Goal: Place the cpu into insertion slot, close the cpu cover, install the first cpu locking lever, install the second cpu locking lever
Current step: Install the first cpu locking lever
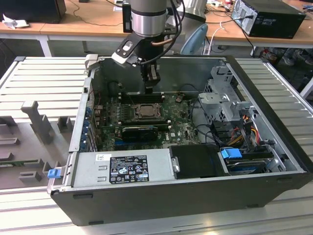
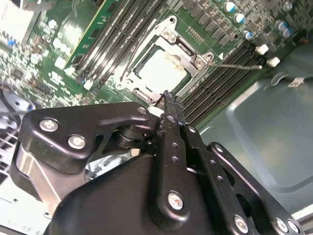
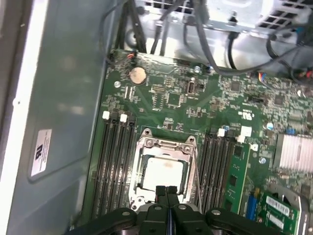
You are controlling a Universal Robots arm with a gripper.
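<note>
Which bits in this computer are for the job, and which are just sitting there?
For the job:
cpu
cpu cover
pincer

Just sitting there:
round battery
memory slots
power supply box
long black card

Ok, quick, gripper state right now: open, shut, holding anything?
Gripper: shut, fingertips together with nothing between them, just over the edge of the cpu cover, with the cpu showing through its window.

Prob. lab: workbenches point(image 1: 93, 24), opened PC point(image 1: 171, 200), robot arm point(image 1: 149, 19).
</note>
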